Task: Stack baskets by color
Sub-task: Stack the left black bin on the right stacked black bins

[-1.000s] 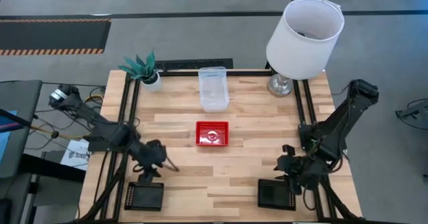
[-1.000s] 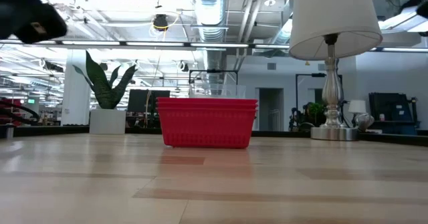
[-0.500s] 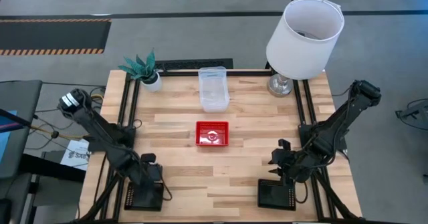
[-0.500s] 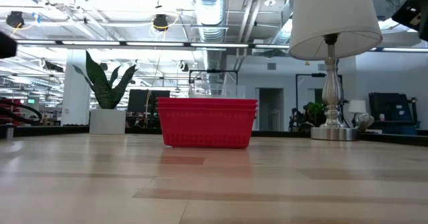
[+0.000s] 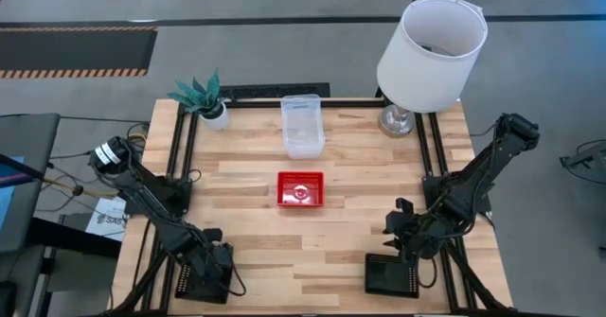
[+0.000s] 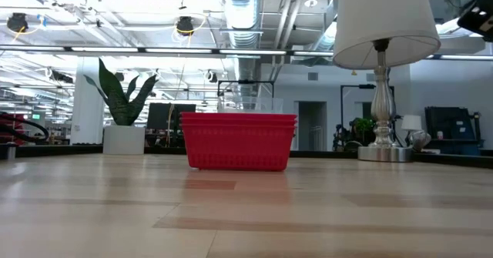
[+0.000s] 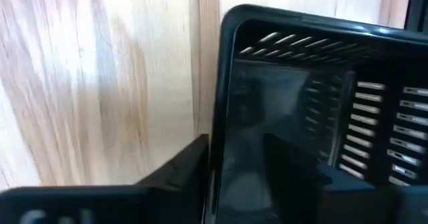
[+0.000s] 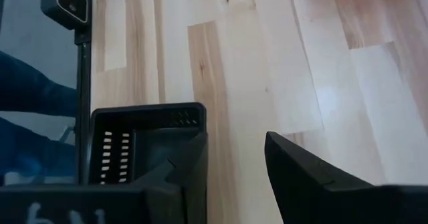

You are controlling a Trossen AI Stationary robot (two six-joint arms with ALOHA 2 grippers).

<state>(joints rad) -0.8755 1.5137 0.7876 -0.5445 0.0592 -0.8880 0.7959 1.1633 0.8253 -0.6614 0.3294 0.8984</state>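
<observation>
A black basket lies at the table's near left corner. My left gripper is over its far right corner, open, with one finger on each side of a wall. A second black basket lies at the near right. My right gripper hangs open just beyond that one, above bare wood, with nothing between its fingers. Stacked red baskets stand on the table's middle. Clear baskets rest on the table behind them, at the far edge. My left gripper points down from above and straddles the black basket's far long wall, near its right corner. The outer finger lies close against the wall; whether it touches, I cannot tell. The inner finger stands apart from it. The basket sits flat on the table.
A white lampshade on a metal lamp stands at the far right corner, and a small potted plant at the far left. Black frame rails run along the table's left and right sides. Bare wood lies between the two black baskets.
My left gripper has swung toward the table's near edge and come down, tipping more steeply, from the open wood onto the near left black basket. The baskets have stayed where they were.
</observation>
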